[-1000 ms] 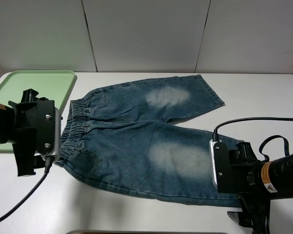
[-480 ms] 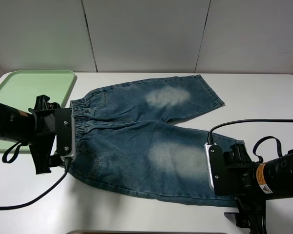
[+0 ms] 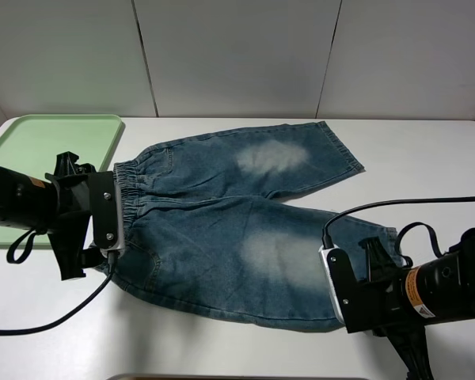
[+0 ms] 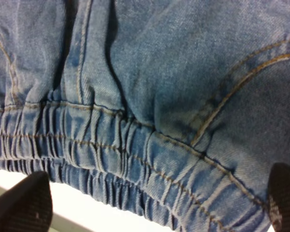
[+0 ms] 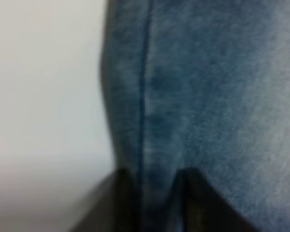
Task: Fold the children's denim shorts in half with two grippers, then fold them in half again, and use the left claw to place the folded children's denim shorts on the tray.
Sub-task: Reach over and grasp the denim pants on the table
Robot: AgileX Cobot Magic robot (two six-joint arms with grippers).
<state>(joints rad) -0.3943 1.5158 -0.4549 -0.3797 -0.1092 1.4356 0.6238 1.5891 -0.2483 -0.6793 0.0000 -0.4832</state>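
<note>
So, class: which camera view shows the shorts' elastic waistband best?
The left wrist view: the waistband spans the frame, gathers and stitching sharp. The exterior high view shows it small and far off. The right wrist view shows only a blurred leg hem of the shorts.

**Camera placement**

The table point(image 3: 427, 158) and shorts point(image 3: 222, 237) are viewed from high in front, looking down toward the back wall point(image 3: 237, 55). The waistband point(image 4: 111, 159) is seen very close by the left wrist camera. A leg hem point(image 5: 150, 121) is seen closer still, blurred, by the right. The shorts are shared by all three views.
</note>
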